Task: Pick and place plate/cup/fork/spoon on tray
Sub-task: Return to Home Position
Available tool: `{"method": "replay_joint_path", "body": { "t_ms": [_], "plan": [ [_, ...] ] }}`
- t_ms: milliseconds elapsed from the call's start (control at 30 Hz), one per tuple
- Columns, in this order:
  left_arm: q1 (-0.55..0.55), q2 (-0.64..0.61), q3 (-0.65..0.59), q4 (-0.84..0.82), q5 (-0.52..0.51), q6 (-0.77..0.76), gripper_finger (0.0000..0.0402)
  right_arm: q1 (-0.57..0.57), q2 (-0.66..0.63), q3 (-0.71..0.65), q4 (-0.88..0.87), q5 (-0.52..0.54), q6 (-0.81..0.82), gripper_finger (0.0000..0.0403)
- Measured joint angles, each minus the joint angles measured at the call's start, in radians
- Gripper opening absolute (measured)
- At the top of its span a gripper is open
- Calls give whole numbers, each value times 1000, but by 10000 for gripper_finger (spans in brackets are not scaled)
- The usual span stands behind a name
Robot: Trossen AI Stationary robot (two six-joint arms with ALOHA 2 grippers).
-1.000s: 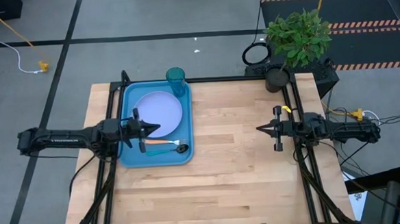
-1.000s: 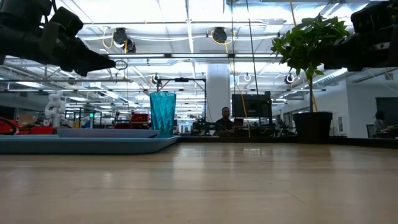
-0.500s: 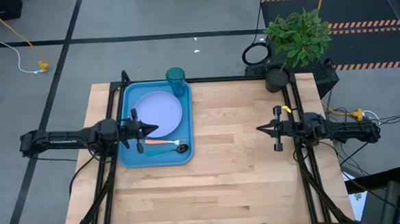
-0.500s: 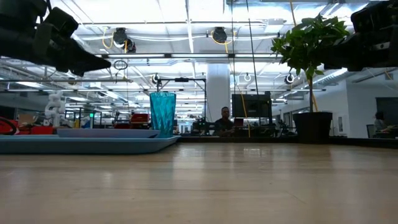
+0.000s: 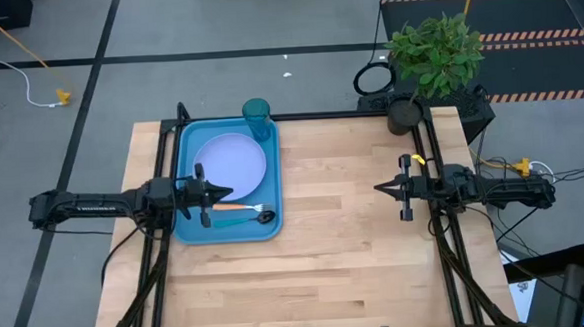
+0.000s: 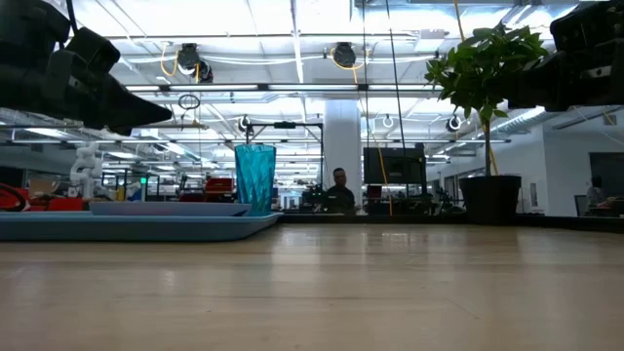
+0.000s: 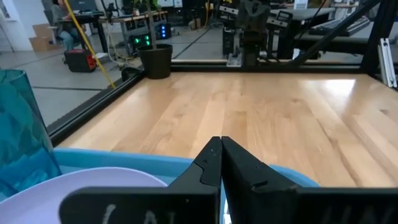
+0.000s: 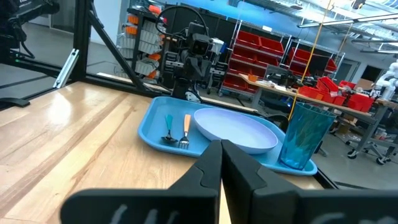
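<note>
The blue tray [image 5: 190, 227] lies on the table's left part. On it lie the pale plate [image 5: 230, 162] and, side by side near the tray's near rim, the orange-handled fork [image 5: 236, 206] and the blue-handled spoon [image 5: 247, 218]. The teal cup [image 5: 257, 117] stands upright at the tray's far right corner. My left gripper [image 5: 230, 192] is shut and empty, above the tray between the plate's near edge and the fork, clear of both. My right gripper [image 5: 378, 188] is shut and empty above the table's right part, pointing toward the tray [image 8: 149, 134].
A dark pot [image 5: 405, 113] with a green plant [image 5: 434, 51] stands at the table's far right corner. Bare wood lies between the tray and my right gripper and along the near edge. A person shows in the room beyond the table [image 6: 338, 190].
My left gripper has drawn back a little toward the table's left edge and gone slightly lower, staying shut. The tableware on the tray has not moved.
</note>
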Motion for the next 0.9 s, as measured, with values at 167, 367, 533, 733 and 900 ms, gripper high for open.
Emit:
{"method": "replay_joint_path", "body": {
  "t_ms": [167, 367, 533, 733, 900],
  "plan": [
    [0, -11, 0, -10, 0, 3, 6, 0, 0, 0, 0, 0, 0, 0],
    [0, -94, 0, -43, -1, 11, 8, 0, 0, 0, 0, 0, 0, 0],
    [0, -200, 0, -88, -1, 16, 3, 0, 0, 0, 0, 0, 0, 0],
    [-9, -318, 1, -208, 29, -5, 4, 0, 0, 0, 0, 0, 0, 0],
    [-14, -347, 5, -223, 71, 15, 8, 0, 0, 0, 1, 0, 0, 0]
  ]
}}
